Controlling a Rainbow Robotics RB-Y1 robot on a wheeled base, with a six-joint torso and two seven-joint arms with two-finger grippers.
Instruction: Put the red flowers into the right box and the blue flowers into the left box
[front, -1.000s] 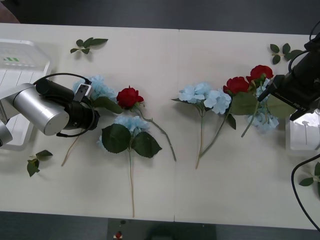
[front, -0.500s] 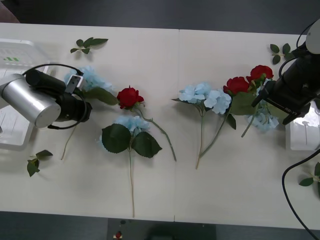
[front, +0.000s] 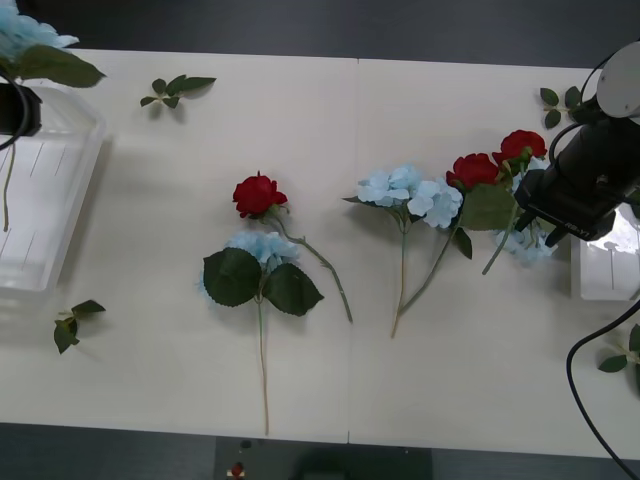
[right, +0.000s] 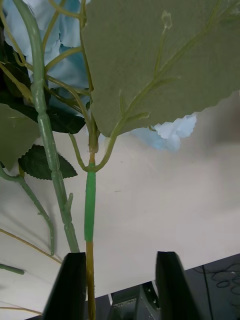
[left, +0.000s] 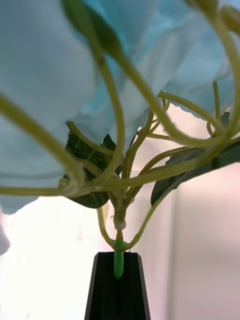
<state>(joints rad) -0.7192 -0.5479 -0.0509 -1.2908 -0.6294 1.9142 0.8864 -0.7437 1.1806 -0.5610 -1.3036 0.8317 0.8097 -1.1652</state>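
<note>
Looking down in the front view, a blue hydrangea (front: 25, 35) with a green leaf hangs at the upper left of the frame over the left box (front: 60, 215), while at the right edge the right end effector (front: 535, 222) sits among a cluster of red roses (front: 495, 160) and blue flowers (front: 415, 192) on the desk (front: 180, 390), beside the right box (front: 605, 270). In the right wrist view, its black fingers (right: 70, 285) stand apart, a green stem (right: 90, 210) between them. In the left wrist view, the left end effector (left: 118, 287) is clamped together on the hydrangea's stem (left: 118, 260), the pale blue petals filling the upper frame.
</note>
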